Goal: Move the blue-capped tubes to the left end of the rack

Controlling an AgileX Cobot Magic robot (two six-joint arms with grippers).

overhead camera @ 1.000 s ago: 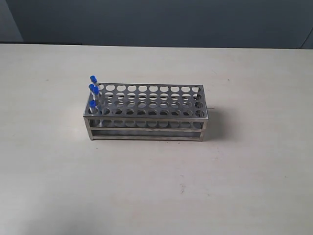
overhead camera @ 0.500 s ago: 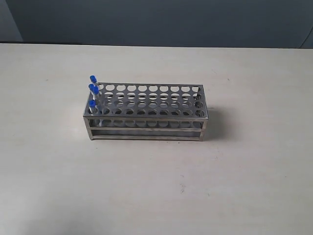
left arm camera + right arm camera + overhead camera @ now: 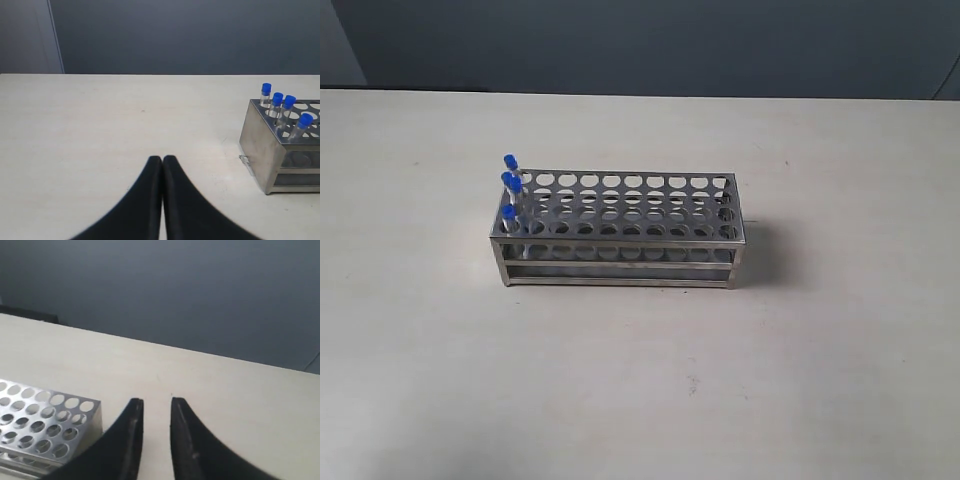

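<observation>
Both claws grip nothing: the left claw (image 3: pixel 162 159) is pinched fully together with its tips touching, while the right claw (image 3: pixel 156 402) shows a narrow gap. The tubes (image 3: pixel 278 97) — four blue caps — stand in the end holes of the rack (image 3: pixel 260 145). That end faces the left claw, well apart from its tips. The rack's other end lies near the right claw without touching it. The rack stands on the counter (image 3: pixel 620 380) — long side parallel to the far edge, well away from it.
</observation>
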